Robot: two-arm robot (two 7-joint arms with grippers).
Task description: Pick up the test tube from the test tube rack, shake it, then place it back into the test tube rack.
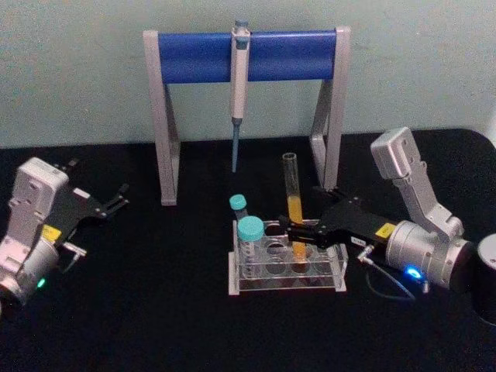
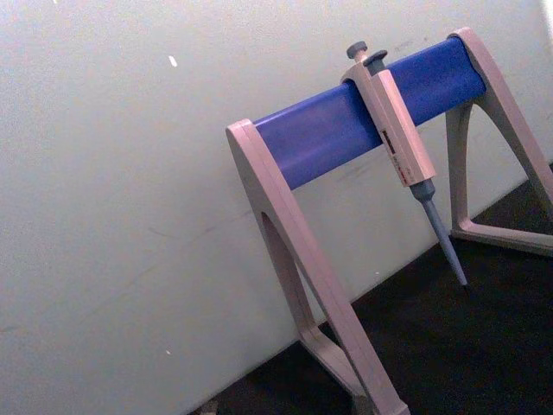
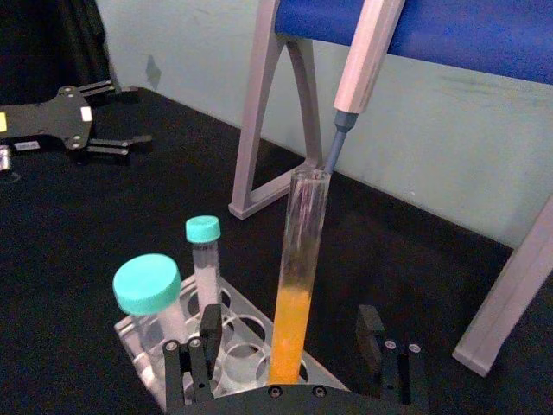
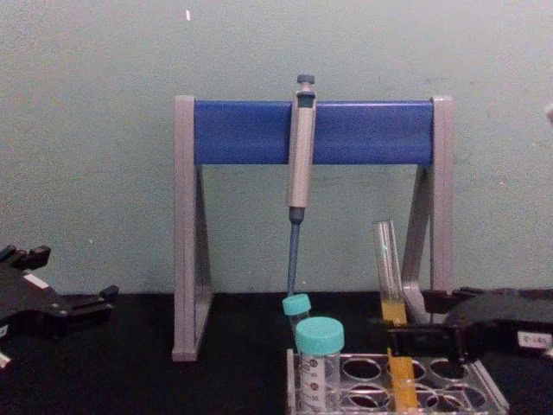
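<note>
Finds the test tube [image 1: 293, 198] seated in the rack [image 1: 256, 285], in a hole right of its middle, leaning a little, orange liquid in the lower half. Shows no lift and no shake under way. Judges from this alone that the grasp is not made. Cannot say whether the shake is yet to come or over, since an unclasped gripper around a seated tube fits both. If yet to come, leaves everything to do: close, lift clear, shake, lower into a hole.

Brings the right gripper [image 1: 298, 232] in from the right, low, just above the rack's top plate, forearm angled up toward the near right. Sets its fingers spread, one on each side of the tube at the liquid's height, with a gap to the glass on both sides, so clasping nothing.

Has the left gripper [image 1: 118, 199] parked at the left of the black table [image 1: 155, 310], well apart from the rack, fingers spread, likewise empty.
</note>
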